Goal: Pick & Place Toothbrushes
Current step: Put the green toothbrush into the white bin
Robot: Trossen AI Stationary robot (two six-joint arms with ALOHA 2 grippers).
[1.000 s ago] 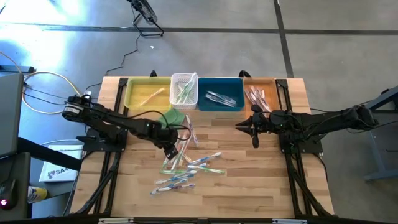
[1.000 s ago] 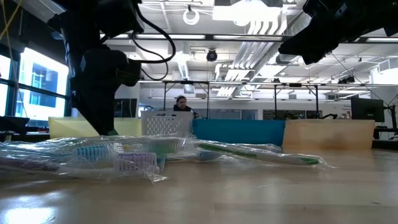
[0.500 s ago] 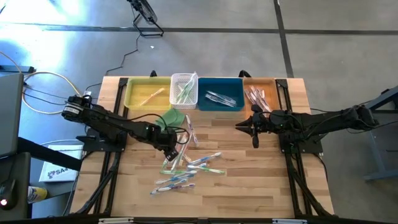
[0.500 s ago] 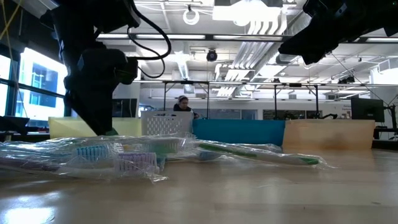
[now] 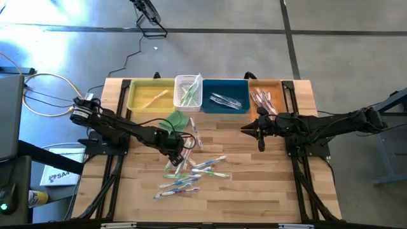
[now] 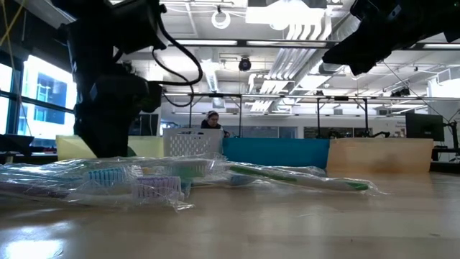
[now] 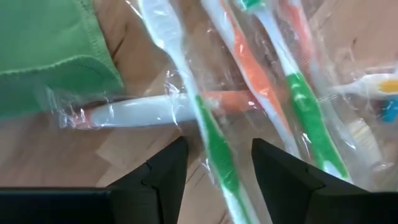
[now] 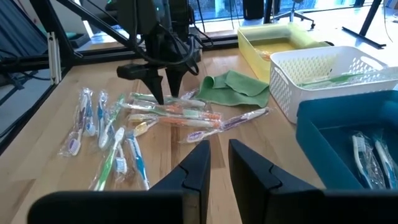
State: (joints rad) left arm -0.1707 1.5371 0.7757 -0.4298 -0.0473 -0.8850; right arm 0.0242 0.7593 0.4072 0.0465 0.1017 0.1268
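Wrapped toothbrushes [image 5: 191,168] lie in a loose pile at mid-table, with green, orange, blue and white handles. My left gripper [image 5: 175,151] stands open, pointing down over the pile's far left end, beside a folded green cloth [image 5: 177,119]. In the left wrist view its fingers [image 7: 219,146] stand on either side of a green-handled toothbrush [image 7: 214,140], which lies across a white one [image 7: 137,112]. My right gripper [image 5: 244,129] hovers at the table's right, clear of everything. Its fingers [image 8: 217,152] are a narrow gap apart with nothing between them.
Along the far edge stand a yellow bin [image 5: 131,95], a white basket [image 5: 188,77], a blue bin [image 5: 235,88] and an orange bin [image 5: 280,86], each with toothbrushes inside. Bare wood lies near the front edge and on the right.
My left gripper has sunk a little toward the toothbrush pile, still open. The toothbrushes have not moved.
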